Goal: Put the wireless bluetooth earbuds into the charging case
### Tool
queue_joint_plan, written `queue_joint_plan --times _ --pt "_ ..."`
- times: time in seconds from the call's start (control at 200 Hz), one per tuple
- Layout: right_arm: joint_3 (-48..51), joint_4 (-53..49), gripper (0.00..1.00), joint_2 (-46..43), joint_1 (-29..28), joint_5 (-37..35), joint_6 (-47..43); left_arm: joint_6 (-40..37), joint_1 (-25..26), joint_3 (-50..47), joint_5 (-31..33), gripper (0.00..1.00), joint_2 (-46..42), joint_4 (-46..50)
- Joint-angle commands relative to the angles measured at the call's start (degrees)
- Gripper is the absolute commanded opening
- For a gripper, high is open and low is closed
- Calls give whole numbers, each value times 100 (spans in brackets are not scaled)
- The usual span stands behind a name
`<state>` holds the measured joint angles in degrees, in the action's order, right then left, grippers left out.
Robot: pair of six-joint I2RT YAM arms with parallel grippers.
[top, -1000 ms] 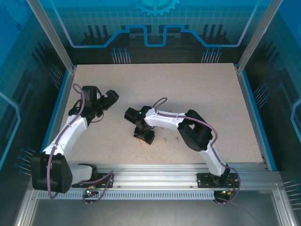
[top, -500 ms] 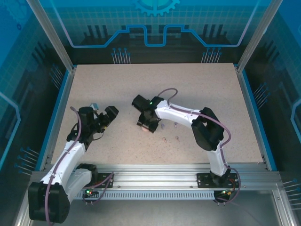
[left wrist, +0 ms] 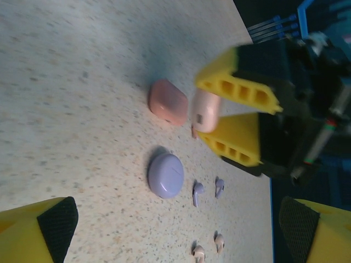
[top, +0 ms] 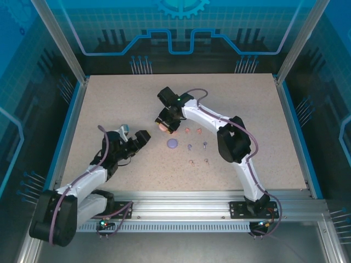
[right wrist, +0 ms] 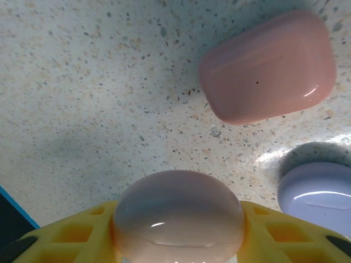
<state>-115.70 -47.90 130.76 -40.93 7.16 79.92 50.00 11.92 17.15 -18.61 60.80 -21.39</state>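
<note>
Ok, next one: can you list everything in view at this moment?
coral case: one, coral-pink, on the table mid-way back
purple case: one, lilac, on the table beside the coral one
pale pink case: one, held between the right gripper's fingers
coral earbuds: two, farthest pair
purple earbuds: two, middle pair
pale pink earbuds: two, nearest pair
table: one, speckled beige
left gripper: open, empty, left of the cases
right gripper: closed on the pale pink case

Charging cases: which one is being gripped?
The pale pink case, clamped in the right gripper; the coral case and purple case lie free on the table.
</note>
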Motion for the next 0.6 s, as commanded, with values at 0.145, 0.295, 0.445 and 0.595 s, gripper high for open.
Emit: queue_joint_plan --times 0.145,0.295,0.445,0.595 --pt "-483 -185 49 214 -79 319 273 -324 406 -4 824 87 880 -1493" --pt "-575 -192 49 222 -185 365 392 -359 464 164 823 78 1454 -1814" --pt "-655 -236 49 377 -274 374 437 -367 479 235 943 75 1721 -2012" --pt "-664 -245 49 378 -319 396 446 -342 485 306 1073 70 1874 -2129"
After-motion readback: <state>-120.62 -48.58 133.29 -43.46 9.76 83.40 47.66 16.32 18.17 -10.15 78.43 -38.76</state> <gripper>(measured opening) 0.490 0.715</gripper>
